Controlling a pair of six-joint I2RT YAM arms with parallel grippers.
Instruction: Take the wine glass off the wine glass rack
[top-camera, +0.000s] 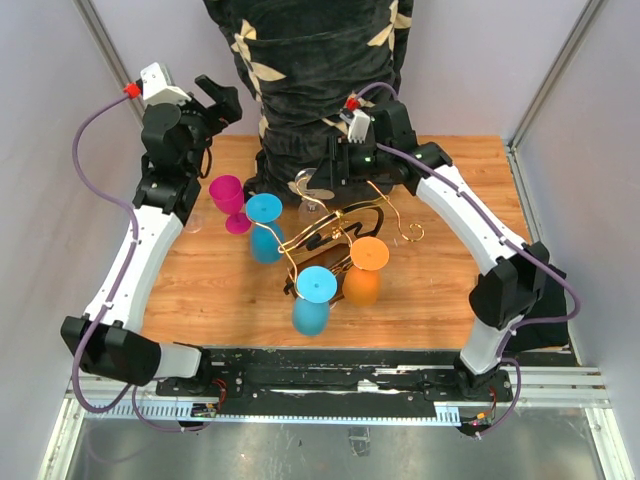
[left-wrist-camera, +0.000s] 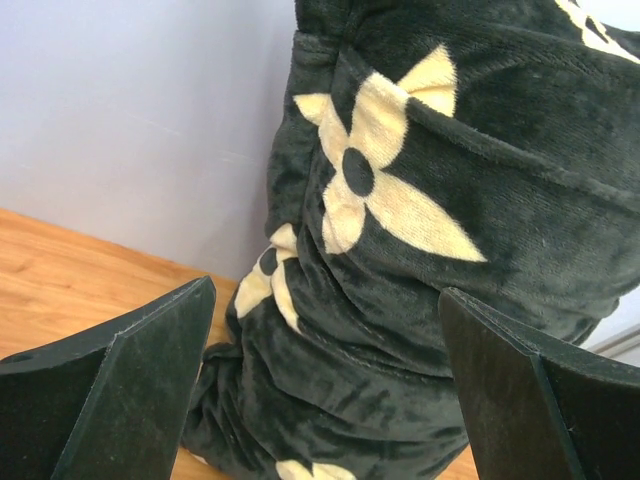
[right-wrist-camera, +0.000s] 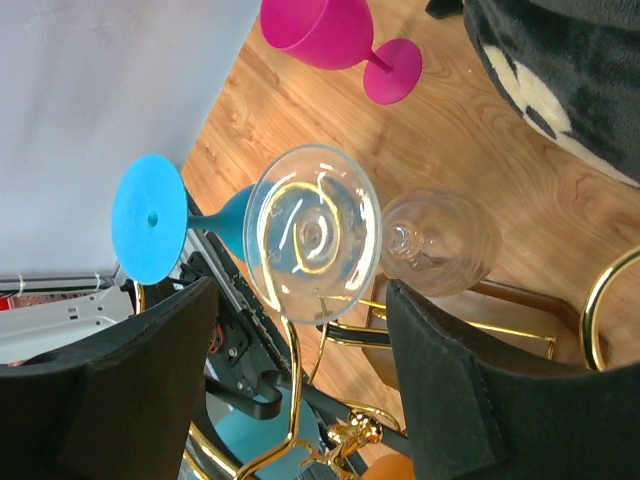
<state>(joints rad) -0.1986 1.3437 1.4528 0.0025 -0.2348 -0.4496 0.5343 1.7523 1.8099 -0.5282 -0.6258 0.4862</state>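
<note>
Right gripper (top-camera: 330, 180): at the far middle of the table, its jaws parted on either side of the clear wine glass; the right wrist view (right-wrist-camera: 300, 300) shows black fingers flanking the glass's round foot, and contact cannot be made out.
Left gripper (top-camera: 222, 100): at the far left, jaws spread wide and holding nothing; its own view (left-wrist-camera: 327, 290) faces the black fabric.
Clear wine glass (top-camera: 312, 190): one, on the far side of the rack, just in front of the right gripper; foot and bowl side by side in the right wrist view (right-wrist-camera: 420, 245).
Wine glass rack (top-camera: 330, 232): one gold wire stand at the table's middle; gold scrolls run past the fingers in the right wrist view (right-wrist-camera: 287, 410).
Blue glasses: two, foot-up on the rack, one to the left (top-camera: 265, 228), one nearer (top-camera: 312, 302).
Orange glass (top-camera: 364, 272): one, foot-up at the rack's near right.
Magenta glass (top-camera: 230, 200): one, apart from the rack on the wooden table (top-camera: 200, 290), to the left.
Black fabric (top-camera: 310, 60): one bundle with cream flowers at the far edge.
Only from above: both arms and every coloured glass together.
Only from the left wrist: the fabric's flower print up close (left-wrist-camera: 450, 250).
</note>
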